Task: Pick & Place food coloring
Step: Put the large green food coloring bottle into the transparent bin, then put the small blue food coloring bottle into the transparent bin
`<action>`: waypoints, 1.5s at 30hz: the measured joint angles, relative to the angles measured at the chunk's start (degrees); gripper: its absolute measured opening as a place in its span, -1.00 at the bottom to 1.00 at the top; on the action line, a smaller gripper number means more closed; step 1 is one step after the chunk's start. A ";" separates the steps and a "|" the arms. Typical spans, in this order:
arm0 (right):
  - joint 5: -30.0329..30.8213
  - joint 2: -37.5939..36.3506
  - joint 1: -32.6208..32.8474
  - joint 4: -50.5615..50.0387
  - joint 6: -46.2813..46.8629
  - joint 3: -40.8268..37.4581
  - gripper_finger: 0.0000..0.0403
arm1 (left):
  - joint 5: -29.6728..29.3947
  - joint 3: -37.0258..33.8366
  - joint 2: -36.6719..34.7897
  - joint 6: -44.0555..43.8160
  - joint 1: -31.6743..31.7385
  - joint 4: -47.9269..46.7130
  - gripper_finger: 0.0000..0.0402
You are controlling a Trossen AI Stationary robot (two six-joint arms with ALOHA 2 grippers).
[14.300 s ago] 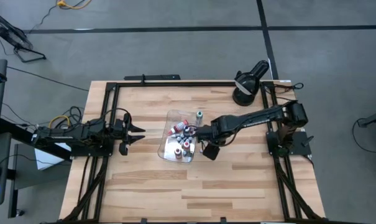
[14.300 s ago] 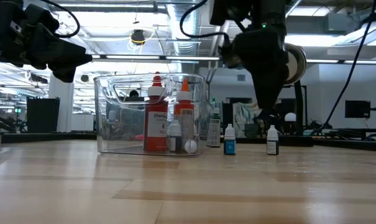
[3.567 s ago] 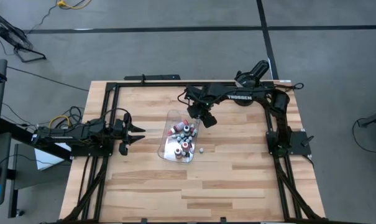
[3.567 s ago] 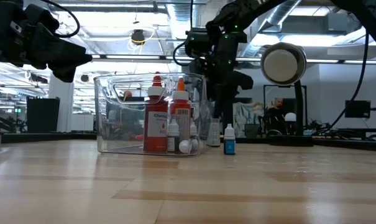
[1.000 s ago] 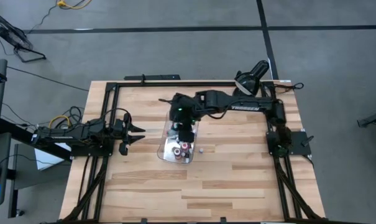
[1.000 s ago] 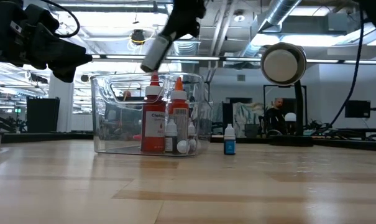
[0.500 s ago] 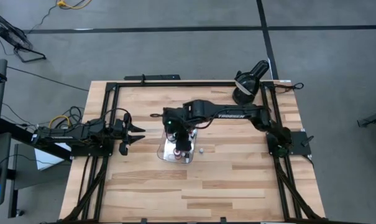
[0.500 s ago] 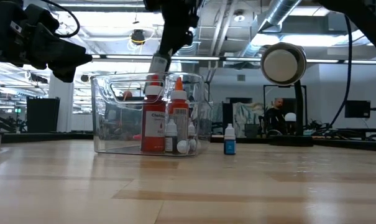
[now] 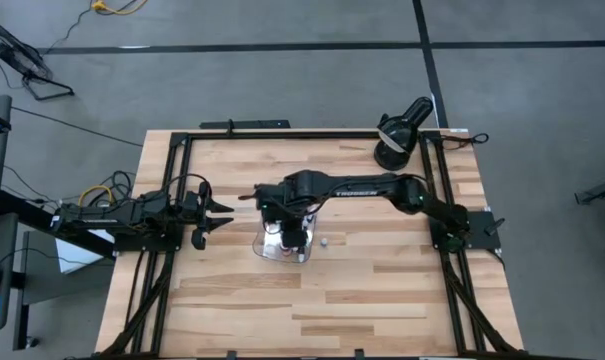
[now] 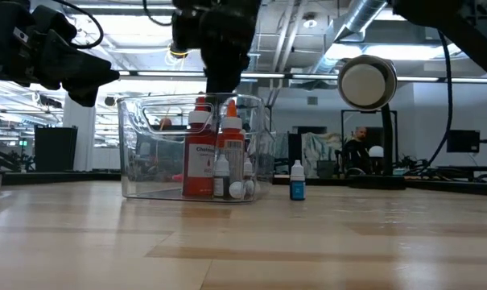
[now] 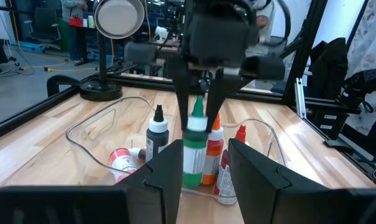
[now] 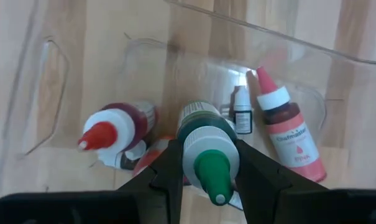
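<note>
Green-capped bottle [image 12: 206, 152] clamped upright in right gripper [image 12: 207, 163], directly above clear tray [image 9: 265, 246]; long axis vertical. Left gripper [image 9: 214, 214] parked beside tray, fingers apart, empty.

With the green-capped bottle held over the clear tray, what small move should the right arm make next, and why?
Probably lower it a little, then release. The right end effector grips the green-capped food coloring bottle upright above the clear rectangular plastic tray, over the red-capped bottles already inside; the bottle hangs clear of the tray floor.

Dark jointed arms [image 9: 362, 186] — white lettering, black cables
</note>
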 joint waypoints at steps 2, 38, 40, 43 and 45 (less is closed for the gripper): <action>0.00 0.77 0.00 0.42 -0.02 0.00 -0.47 | 0.00 0.00 0.00 -0.02 0.02 0.02 -0.41; 1.97 0.95 -0.53 -0.67 -3.24 -0.01 -0.11 | 0.00 -0.02 0.00 0.00 0.02 0.02 -0.41; 1.99 0.14 -0.73 -0.83 -1.75 -0.02 -0.13 | 0.00 -0.01 0.00 -0.01 0.02 0.02 -0.41; 1.99 -2.34 -1.07 -0.79 1.48 0.00 -0.13 | 0.00 -0.02 0.00 -0.02 0.02 0.02 -0.41; 1.99 -4.11 -1.28 -1.50 4.02 0.00 -0.13 | 0.00 -0.02 0.00 0.00 0.00 0.02 -0.41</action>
